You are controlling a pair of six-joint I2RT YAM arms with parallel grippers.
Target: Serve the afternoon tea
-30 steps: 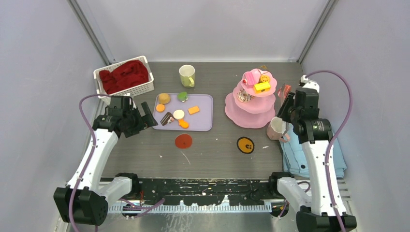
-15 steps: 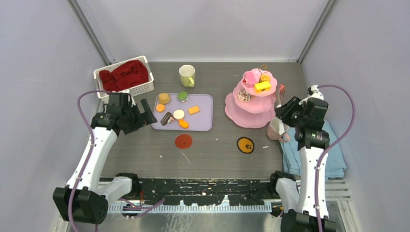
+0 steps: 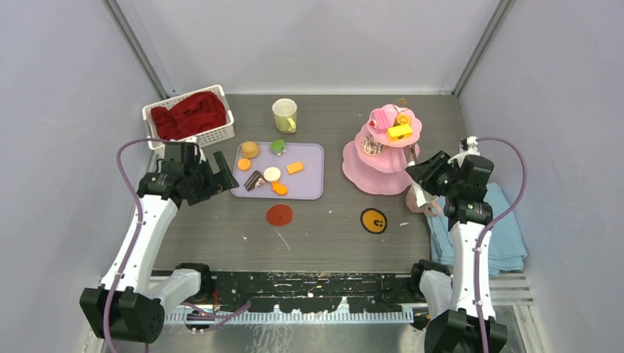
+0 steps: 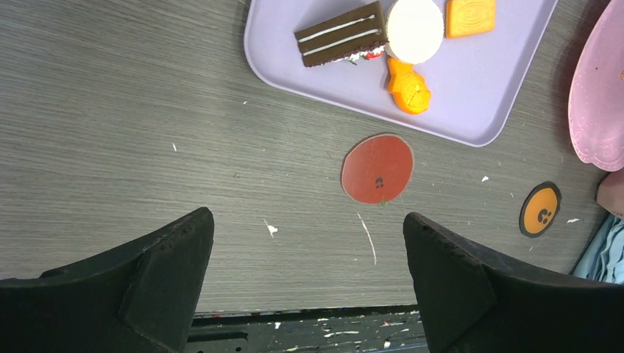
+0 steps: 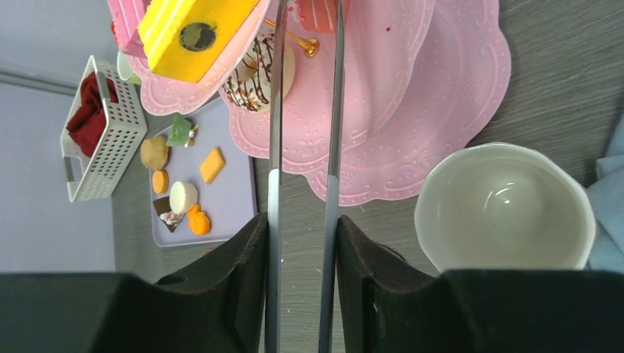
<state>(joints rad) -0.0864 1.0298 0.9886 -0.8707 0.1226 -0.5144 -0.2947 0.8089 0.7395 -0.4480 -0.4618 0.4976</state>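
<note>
Now R gripper point(image 5: 302, 224) pinches metal tongs point(image 5: 274, 110) reaching over the pink stand point(image 5: 441, 88); pink mug point(image 5: 504, 209) sits just beside its base. L gripper point(image 4: 305, 220) spread wide above desk point(image 4: 110, 110), near purple tray point(image 4: 478, 88).

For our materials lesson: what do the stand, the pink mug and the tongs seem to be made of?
Stand: probably moulded plastic, with a matte pink surface and an embossed pattern.
Pink mug: glazed ceramic or glossy plastic, hard to tell which. Its pale inside carries a bright highlight.
Tongs: likely metal, two thin, smooth silver strips with a sheen.
</note>
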